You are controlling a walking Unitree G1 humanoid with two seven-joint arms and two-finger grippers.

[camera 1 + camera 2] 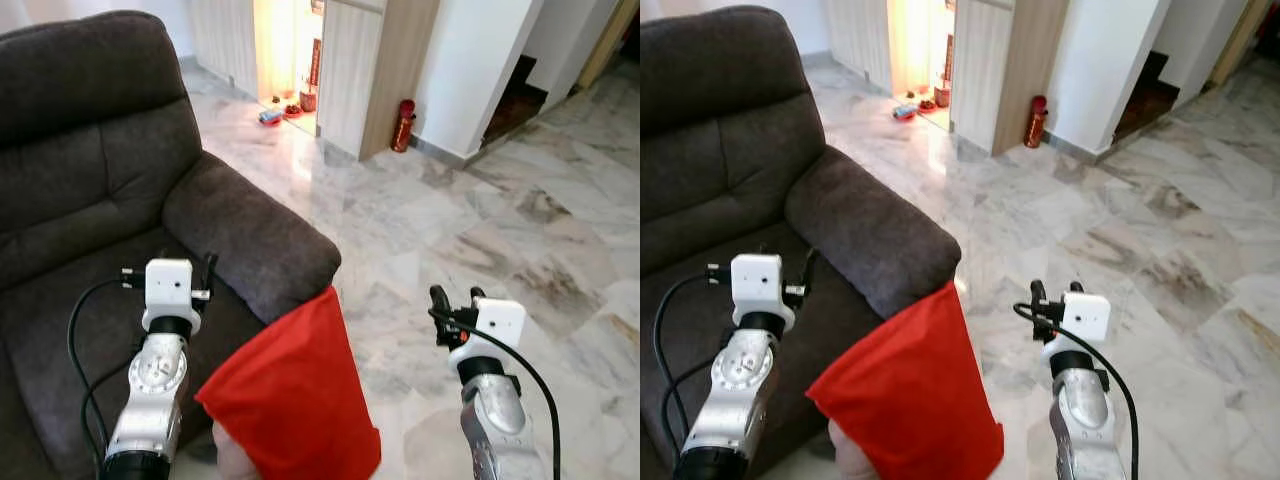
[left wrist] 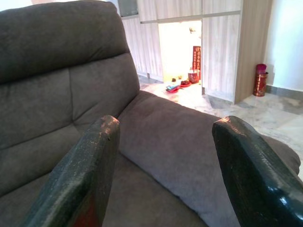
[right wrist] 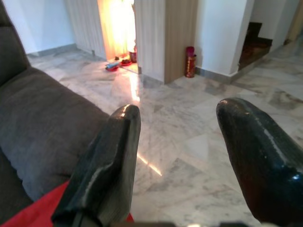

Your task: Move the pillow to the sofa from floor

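Pillow: soft red fabric cushion [image 1: 295, 395] against dark grey sofa [image 1: 90, 190] | likely light, floppy; pinch top corner | left gripper [image 2: 163, 161], right gripper [image 3: 189, 156] spread wide, empty

The pillow [image 1: 296, 398] was red, the sofa [image 1: 90, 150] dark grey, and the floor [image 1: 480, 240] white-and-brown marble.

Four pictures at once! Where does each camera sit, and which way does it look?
Left eye view: on the head, looking down at the sofa, red pillow and both silver arms.
Right eye view: beside it, same scene slightly shifted.
Left wrist view: along the open left gripper at the sofa's seat and armrest.
Right wrist view: along the open right gripper over the marble floor.
Both wrist views share the red canister by the wooden cabinet.
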